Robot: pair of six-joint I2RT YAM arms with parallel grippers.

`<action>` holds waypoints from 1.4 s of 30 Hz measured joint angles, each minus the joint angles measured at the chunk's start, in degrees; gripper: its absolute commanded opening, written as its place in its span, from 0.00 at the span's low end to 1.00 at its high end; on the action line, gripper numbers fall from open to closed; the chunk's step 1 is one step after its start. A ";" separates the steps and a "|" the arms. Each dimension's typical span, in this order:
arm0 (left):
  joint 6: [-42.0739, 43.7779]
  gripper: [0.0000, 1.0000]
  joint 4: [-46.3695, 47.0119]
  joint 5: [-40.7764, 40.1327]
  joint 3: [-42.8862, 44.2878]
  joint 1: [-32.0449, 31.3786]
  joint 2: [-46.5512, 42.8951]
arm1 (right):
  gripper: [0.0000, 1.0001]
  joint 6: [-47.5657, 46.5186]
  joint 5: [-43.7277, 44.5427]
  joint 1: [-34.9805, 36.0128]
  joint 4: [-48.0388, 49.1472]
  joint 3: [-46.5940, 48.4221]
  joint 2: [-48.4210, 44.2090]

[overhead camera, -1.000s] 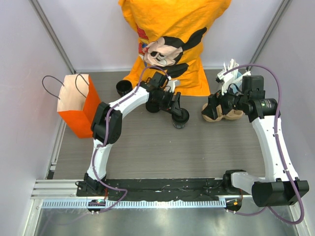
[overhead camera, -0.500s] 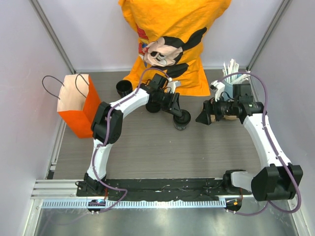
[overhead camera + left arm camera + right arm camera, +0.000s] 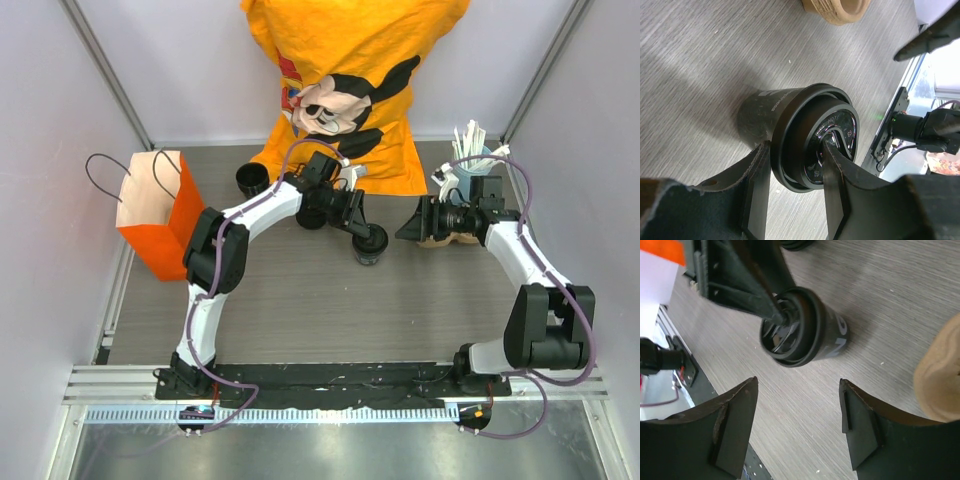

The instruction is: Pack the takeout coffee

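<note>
From above, we see the takeout coffee (image 3: 368, 244) standing on the table (image 3: 300, 300) at the left gripper (image 3: 361, 231). Only its wrist view shows the fingers (image 3: 756, 187) pinching the rim. The right gripper (image 3: 799, 420) gapes wide, facing it.

The overhead view is bright and even, lit from above, with soft short shadows beside the orange bag (image 3: 150, 215) and glare on the metal plate (image 3: 300, 450) at the near edge. Both wrist views keep the table (image 3: 700, 60) grain sharp. The coffee cup (image 3: 770, 107) lid glints, the left wrist view's right edge is blown out white, and the near fingers (image 3: 730, 430) are dark and blurred.
</note>
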 measured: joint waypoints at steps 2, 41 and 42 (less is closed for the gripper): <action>0.13 0.17 0.13 -0.39 -0.42 -0.09 -0.37 | 0.69 2.01 -0.24 -0.37 2.03 -0.37 1.31; 3.15 0.10 -1.57 -2.67 0.33 -1.07 -0.76 | 0.49 16.48 1.05 4.22 17.79 -2.99 12.09; 3.17 0.10 -1.60 -2.60 0.33 -1.07 -0.76 | 0.49 16.87 0.87 4.22 18.34 -2.99 12.22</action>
